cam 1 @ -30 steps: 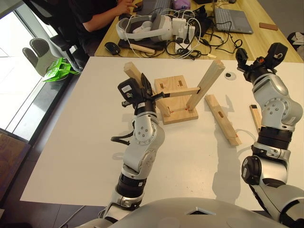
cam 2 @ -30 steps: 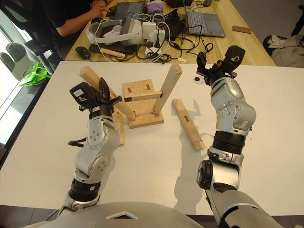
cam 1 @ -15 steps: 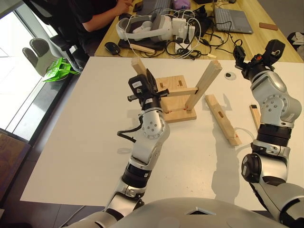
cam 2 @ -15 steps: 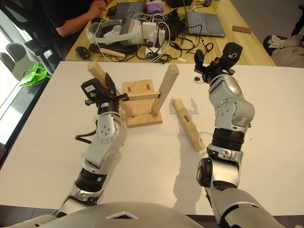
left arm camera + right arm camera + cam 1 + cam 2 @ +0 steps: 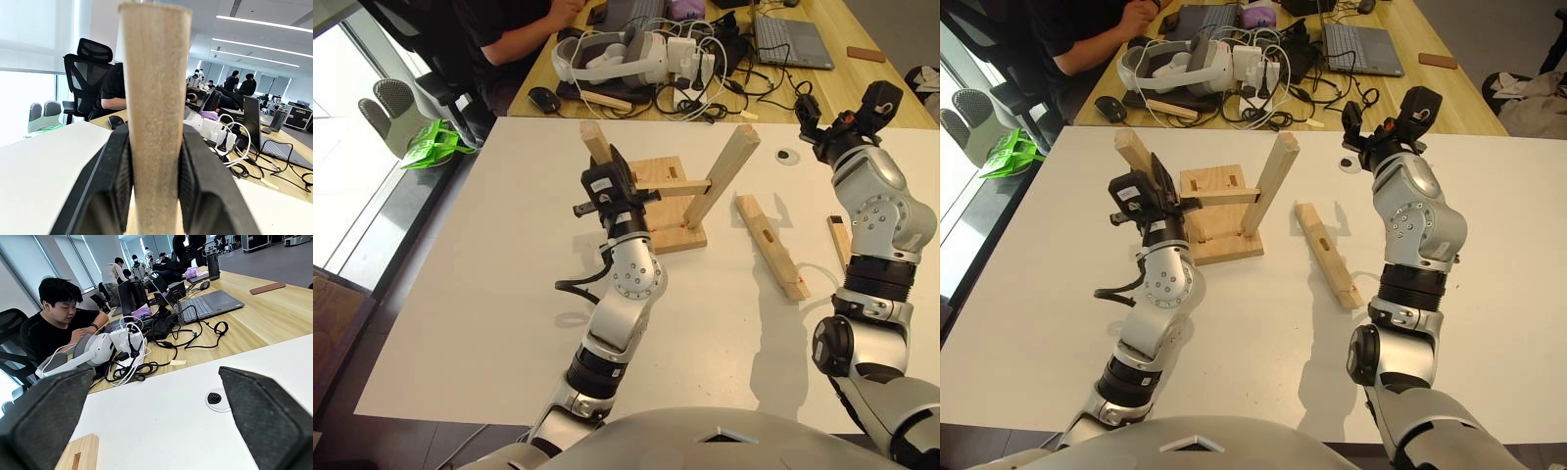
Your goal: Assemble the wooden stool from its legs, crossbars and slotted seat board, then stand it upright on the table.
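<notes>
L: my left gripper (image 5: 625, 192) clamps the pale square wooden leg (image 5: 595, 140), holding it upright at the light slotted wooden seat board's (image 5: 682, 236) left edge, likely to seat its joint | R: my right gripper (image 5: 156, 374) gapes empty, well right of the board, out of the way

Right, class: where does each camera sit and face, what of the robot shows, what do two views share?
Eye views: head, facing forward and down at the table; both arms show.
Left wrist: looks along the left gripper, shut on a leg.
Right wrist: looks past the open right gripper toward the desk.
Eyes and right wrist share the seat board.
</notes>
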`<action>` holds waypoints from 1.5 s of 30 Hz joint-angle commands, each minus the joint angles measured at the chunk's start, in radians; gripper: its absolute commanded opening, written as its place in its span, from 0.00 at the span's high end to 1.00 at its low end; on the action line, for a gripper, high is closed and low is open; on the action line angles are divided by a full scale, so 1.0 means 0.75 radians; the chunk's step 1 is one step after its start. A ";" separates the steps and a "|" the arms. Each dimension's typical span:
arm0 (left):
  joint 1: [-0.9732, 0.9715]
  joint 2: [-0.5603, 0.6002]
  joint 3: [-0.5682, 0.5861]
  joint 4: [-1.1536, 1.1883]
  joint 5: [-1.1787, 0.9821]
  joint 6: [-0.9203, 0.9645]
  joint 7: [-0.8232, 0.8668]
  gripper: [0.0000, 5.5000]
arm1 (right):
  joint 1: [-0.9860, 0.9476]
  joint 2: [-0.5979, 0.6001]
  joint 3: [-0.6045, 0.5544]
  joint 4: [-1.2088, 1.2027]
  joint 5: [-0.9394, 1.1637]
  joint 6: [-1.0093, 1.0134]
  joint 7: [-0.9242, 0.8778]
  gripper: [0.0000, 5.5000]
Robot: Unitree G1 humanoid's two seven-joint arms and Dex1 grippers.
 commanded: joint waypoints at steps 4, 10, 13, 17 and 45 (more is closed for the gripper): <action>0.230 -0.216 -0.113 -0.036 0.032 -0.085 0.001 0.81 | -0.063 -0.027 0.004 0.028 -0.011 -0.001 0.013 0.14; 0.176 -0.262 -0.100 -0.008 0.003 -0.142 -0.029 0.81 | -0.080 -0.024 0.017 0.051 -0.017 0.000 0.026 0.14; 0.144 -0.288 -0.103 0.035 -0.025 -0.173 -0.054 0.81 | -0.097 -0.020 0.025 0.070 -0.023 -0.003 0.035 0.14; 0.135 -0.299 -0.091 0.073 -0.053 -0.207 -0.080 0.81 | -0.108 -0.025 0.022 0.087 -0.030 -0.011 0.043 0.14; 0.147 -0.250 -0.020 0.151 0.009 0.075 -0.024 0.76 | -0.128 -0.049 0.036 0.119 -0.058 -0.056 0.062 0.14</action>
